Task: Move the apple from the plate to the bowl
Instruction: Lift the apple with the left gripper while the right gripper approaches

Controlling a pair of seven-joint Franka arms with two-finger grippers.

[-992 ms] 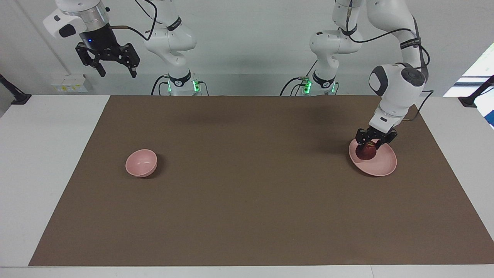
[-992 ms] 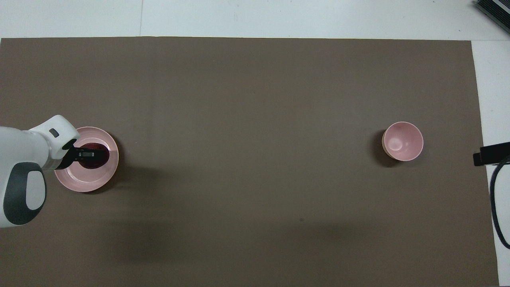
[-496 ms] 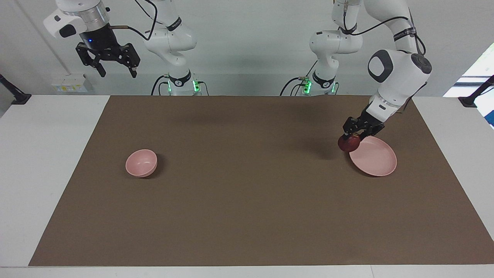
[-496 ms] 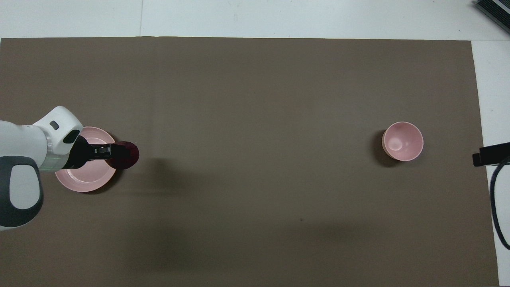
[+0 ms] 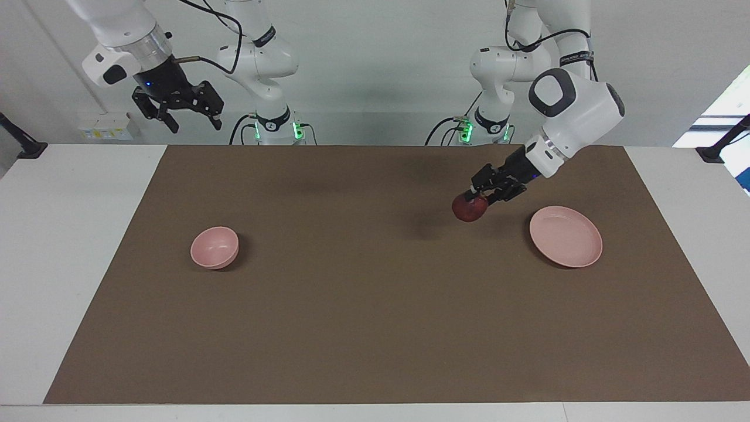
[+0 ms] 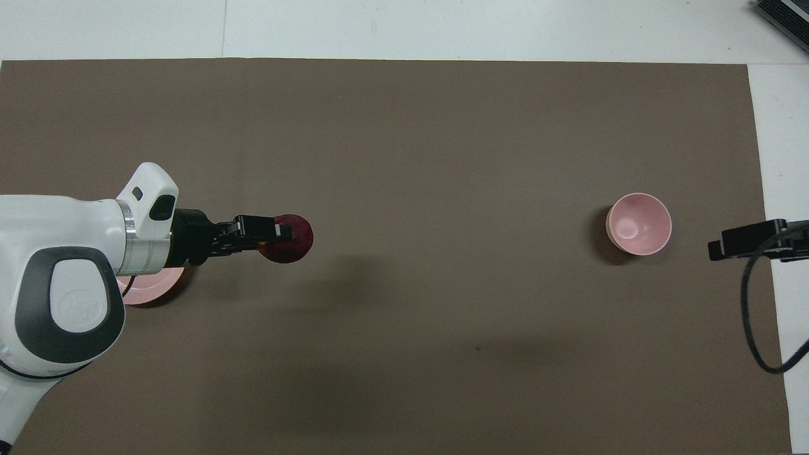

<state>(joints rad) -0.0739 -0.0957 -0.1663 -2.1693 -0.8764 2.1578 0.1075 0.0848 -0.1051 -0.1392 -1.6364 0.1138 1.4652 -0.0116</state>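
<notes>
The left gripper (image 5: 472, 199) has its jaws closed on the apple (image 5: 469, 209) and holds it up in the air over the brown mat (image 5: 375, 328), beside the plate (image 5: 566, 236). The plate is bare now and sits at the left arm's end of the worktop (image 5: 76, 234). The bowl (image 5: 214, 247) sits well apart from it, at the right arm's end.

The step in hand looks like carrying the apple across to the bowl. To do it well, I think the arm should keep the apple high enough to clear the bowl's rim, go slow and steady so the round apple does not slip, stop right over the middle of the bowl, go down low, and only then let go. The bowl is small and light-looking, so a bump could tip it or push it away. The reach is long, so the arm may have to stretch far.

The right gripper (image 5: 179, 104) is moving in, high up over the right arm's end of the worktop, with its jaws wide.

The mat is flat and plain. The worktop is white around it. A pale wall (image 5: 375, 70) stands by the robots, with black cables (image 5: 445, 126) and small green lights (image 5: 296, 130) at the 2 arm bases.
</notes>
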